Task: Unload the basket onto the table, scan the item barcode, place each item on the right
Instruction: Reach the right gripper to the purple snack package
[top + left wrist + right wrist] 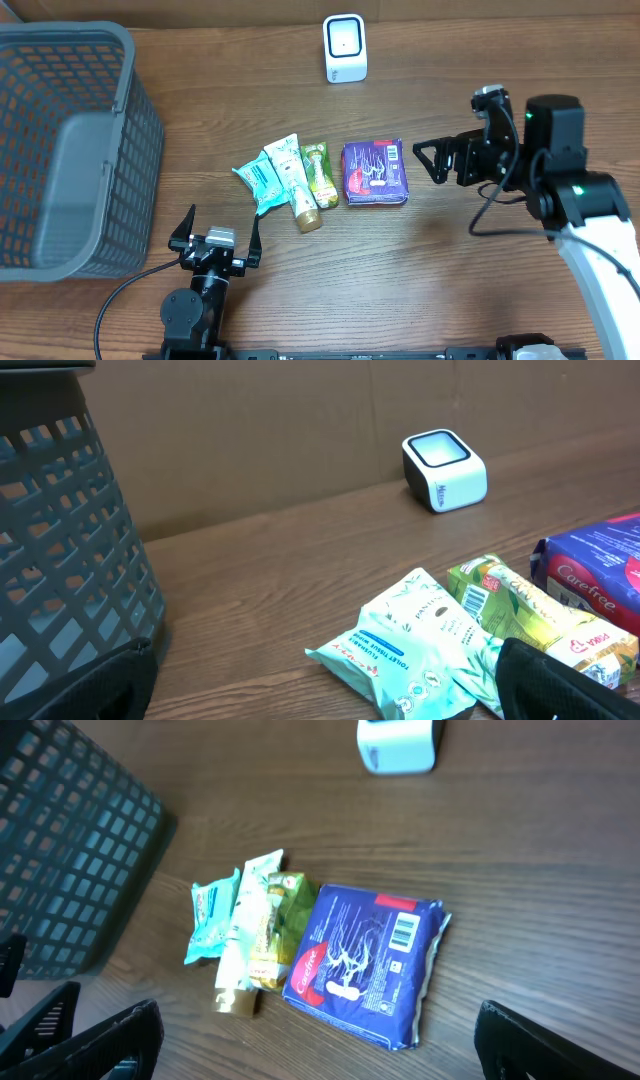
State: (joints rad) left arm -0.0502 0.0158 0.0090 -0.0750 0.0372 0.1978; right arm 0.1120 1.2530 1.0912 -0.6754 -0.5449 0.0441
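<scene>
The purple pack lies flat on the surface, just ahead of the right jaws, which stand wide and empty. Its barcode faces up. It looks light, soft and slick-wrapped, so a grip across one short edge should hold it. On its far side lie a green sachet, a tube and a wipes packet, in front of the left jaws, likewise released. The scanner stands farther out, unobstructed. The basket sits left of the left jaws.
</scene>
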